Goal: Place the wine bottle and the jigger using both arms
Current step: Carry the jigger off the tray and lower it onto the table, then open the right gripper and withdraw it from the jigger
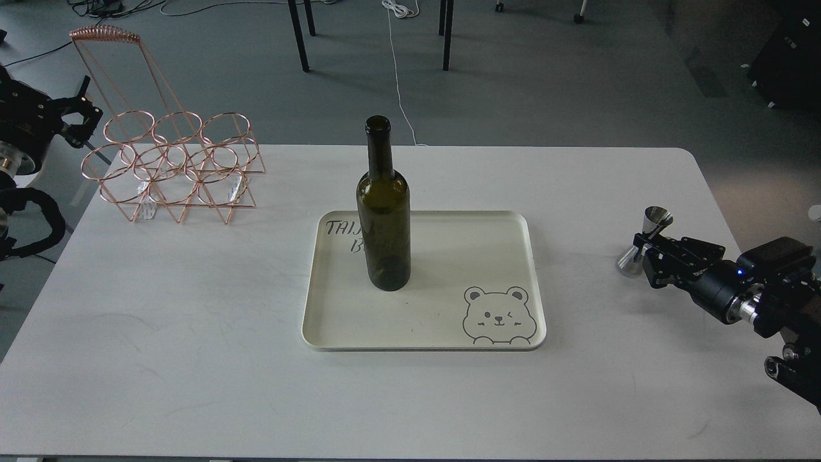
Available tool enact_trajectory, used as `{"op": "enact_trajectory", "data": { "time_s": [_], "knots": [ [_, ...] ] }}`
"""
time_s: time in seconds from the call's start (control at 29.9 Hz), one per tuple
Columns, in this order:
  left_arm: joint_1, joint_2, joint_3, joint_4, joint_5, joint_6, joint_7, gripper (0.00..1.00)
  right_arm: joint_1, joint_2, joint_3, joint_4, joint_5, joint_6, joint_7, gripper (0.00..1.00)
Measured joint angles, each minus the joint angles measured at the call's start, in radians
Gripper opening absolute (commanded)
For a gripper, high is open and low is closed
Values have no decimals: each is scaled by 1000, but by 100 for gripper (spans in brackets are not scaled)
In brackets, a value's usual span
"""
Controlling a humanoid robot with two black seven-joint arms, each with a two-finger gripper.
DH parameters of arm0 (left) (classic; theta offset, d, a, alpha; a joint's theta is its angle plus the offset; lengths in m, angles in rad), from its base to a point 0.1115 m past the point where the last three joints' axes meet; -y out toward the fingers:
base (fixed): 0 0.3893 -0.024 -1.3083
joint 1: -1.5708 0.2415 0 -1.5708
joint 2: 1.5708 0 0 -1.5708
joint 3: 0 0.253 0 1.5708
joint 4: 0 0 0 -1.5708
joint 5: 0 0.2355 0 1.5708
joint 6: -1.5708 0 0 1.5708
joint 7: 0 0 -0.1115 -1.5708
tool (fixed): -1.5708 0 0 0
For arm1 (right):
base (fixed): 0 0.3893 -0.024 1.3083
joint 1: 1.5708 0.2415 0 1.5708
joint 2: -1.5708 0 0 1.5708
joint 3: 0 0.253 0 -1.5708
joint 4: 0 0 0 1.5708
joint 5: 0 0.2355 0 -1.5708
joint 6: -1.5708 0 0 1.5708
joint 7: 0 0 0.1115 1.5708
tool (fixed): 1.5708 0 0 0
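The dark olive-green wine bottle (384, 212) stands upright on the left part of the cream tray (507, 224). The steel jigger (645, 242) is upright at the table's right side, low over or on the table, I cannot tell which. My right gripper (643, 246) is shut on the jigger at its waist. My left gripper (80, 115) is at the far left edge, off the table, to the left of the copper rack; its fingers look spread and empty.
A copper wire bottle rack (170, 160) stands at the table's back left. The tray has a bear drawing (499, 316) at its front right corner. Chair legs and cables lie on the floor beyond the table.
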State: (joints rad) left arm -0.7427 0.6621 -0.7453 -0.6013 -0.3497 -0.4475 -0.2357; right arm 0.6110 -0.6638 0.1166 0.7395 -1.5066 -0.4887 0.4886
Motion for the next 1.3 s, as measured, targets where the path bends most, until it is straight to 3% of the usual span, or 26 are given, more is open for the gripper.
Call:
{"op": "enact_trajectory", "data": {
  "time_s": [0.2,0.43,0.6,0.74,0.8,1.1,1.3],
  "knots": [
    [-3,2,1,0,0,-1,1,99,-2,0,0,4,0,0,0,35],
    [-3,4,3,0,1,-2,1,99,-1,-1,-3,14,0,0,0,44],
    [-3,5,3,0,1,-2,1,99,-3,-34,-8,32,2,0,0,61],
    [-3,6,3,0,1,-3,0,99,-15,-106,-10,94,2,0,0,84],
    [-3,6,3,0,0,-3,0,99,-26,-148,-10,132,3,0,0,91],
    [-3,15,2,0,0,-2,0,99,-101,-319,-3,325,23,0,0,94],
    [-3,29,4,-3,0,3,3,99,-18,-418,11,480,204,0,0,96]
  ]
}}
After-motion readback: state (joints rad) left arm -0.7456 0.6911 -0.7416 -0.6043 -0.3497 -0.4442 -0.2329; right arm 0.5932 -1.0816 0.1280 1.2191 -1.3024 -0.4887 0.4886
